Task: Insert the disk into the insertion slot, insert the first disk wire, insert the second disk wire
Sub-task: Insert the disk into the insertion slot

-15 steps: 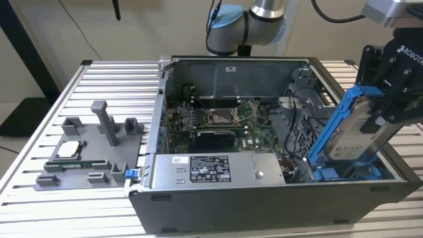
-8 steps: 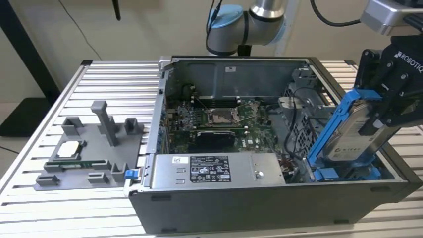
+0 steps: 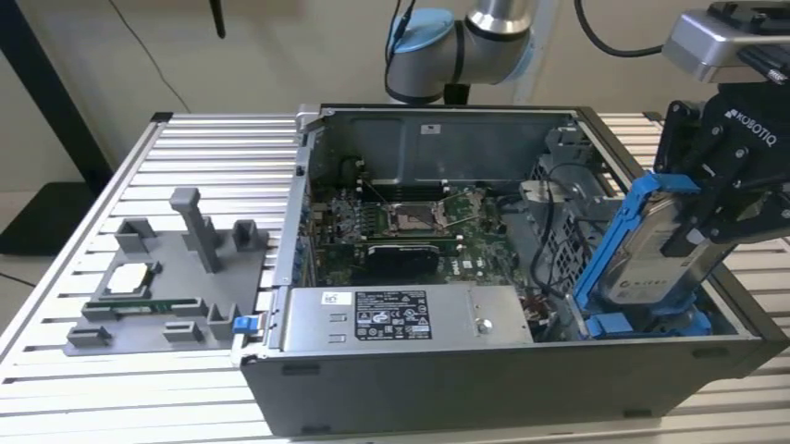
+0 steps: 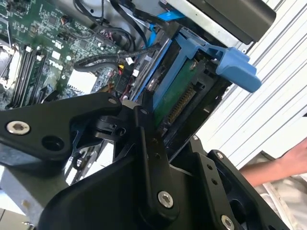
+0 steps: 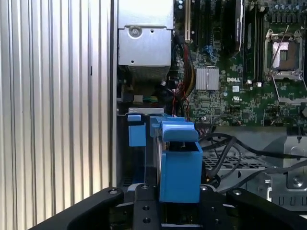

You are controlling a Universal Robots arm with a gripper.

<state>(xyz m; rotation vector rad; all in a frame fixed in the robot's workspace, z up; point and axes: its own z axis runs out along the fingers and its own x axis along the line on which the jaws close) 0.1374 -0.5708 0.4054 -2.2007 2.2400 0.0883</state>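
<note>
Silver disk framed bright blue — black gripper, green motherboard, ribbed silvery table

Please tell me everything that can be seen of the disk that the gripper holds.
The disk is a silver metal rectangle with a pale label, framed in bright blue plastic. The second wrist view shows its green circuit board and a row of connector pins. It stands steeply tilted at the exterior view's right end of the computer case, with its lower end at the blue rails of the slot. The gripper is shut on it.
</note>
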